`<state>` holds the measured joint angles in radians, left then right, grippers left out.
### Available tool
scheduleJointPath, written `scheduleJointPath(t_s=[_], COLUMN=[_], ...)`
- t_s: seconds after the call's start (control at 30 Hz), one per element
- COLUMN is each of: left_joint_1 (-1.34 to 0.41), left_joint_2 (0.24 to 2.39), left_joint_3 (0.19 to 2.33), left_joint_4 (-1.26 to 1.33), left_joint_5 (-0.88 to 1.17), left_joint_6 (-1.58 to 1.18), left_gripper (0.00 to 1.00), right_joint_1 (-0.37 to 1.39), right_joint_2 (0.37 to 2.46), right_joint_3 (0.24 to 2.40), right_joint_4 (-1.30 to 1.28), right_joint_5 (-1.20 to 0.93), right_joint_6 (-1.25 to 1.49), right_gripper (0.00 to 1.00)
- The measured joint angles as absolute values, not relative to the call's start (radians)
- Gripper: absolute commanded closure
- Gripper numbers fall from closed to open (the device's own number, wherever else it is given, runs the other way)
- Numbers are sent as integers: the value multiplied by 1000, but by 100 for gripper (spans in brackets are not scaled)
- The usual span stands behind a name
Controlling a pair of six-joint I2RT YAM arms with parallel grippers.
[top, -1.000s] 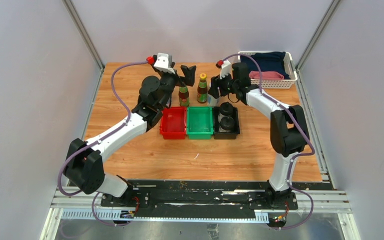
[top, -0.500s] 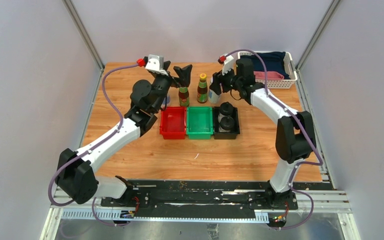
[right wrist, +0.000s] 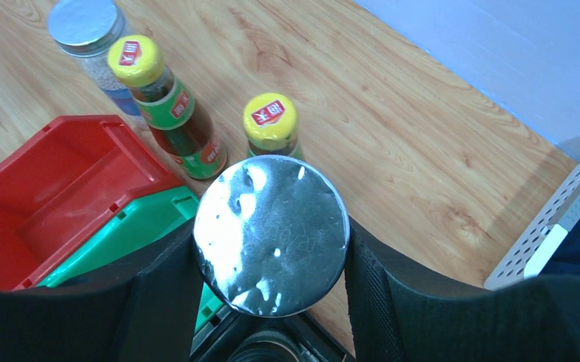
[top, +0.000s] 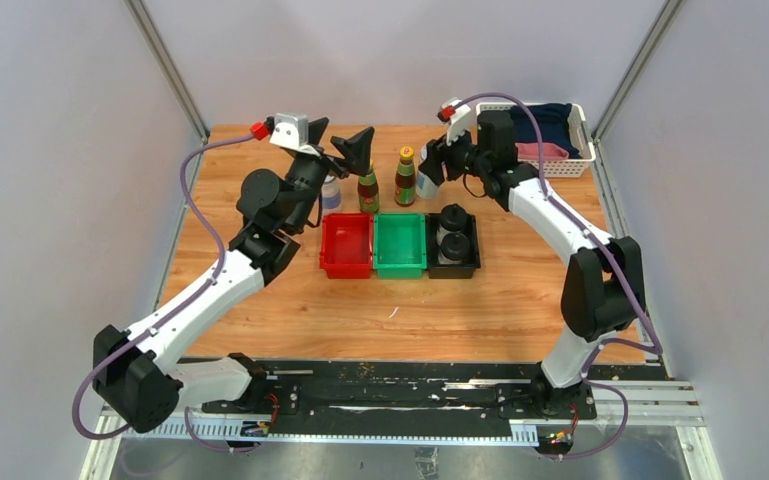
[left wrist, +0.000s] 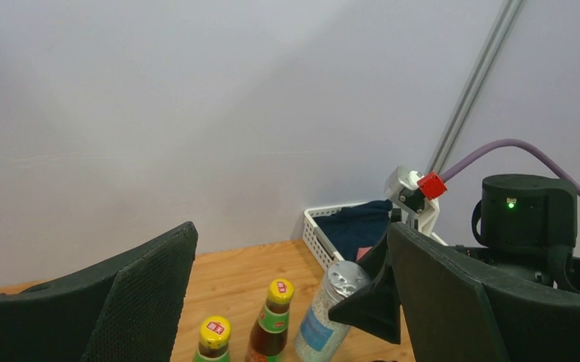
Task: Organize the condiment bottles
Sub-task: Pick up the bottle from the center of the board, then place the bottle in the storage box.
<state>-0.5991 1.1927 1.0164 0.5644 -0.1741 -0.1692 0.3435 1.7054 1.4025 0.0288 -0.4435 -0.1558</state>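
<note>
Wooden bench [top: 480,310]: the black bin [top: 453,273] already holds both black-capped bottles [top: 451,242]. Two brown bottles [top: 368,189] and a silver-lidded jar [right wrist: 84,26] stand unsorted toward the far edge. Right gripper [top: 432,168] clamps the second jar [right wrist: 271,234] there; left gripper [top: 348,150] hovers spread wide, empty. Roughly a third done, I'd say.

Wooden table [top: 290,310] w/ pale grey walls [top: 60,150] on 3 sides, metal posts [top: 165,65] at far corners. Black rail [top: 410,385] along near edge, white basket [top: 560,168] w/ dark cloth in far-right corner. Light even, soft
</note>
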Motion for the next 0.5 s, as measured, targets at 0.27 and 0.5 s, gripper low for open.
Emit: scheduleJointPath(t_s=[0.27, 0.5], left_joint_1=[-615, -638], left_joint_2=[1137, 1070], left_joint_3=[1016, 1016], left_joint_4=[492, 454], left_joint_5=[-169, -159], left_joint_6=[-144, -121], left_gripper=[0, 0], right_joint_1=[397, 456], right_joint_2=[1666, 1657], right_joint_3=[1403, 1424], right_joint_4=[-6, -58], right_joint_5=[-439, -418], right_joint_6=[-177, -201], right_gripper=[100, 100])
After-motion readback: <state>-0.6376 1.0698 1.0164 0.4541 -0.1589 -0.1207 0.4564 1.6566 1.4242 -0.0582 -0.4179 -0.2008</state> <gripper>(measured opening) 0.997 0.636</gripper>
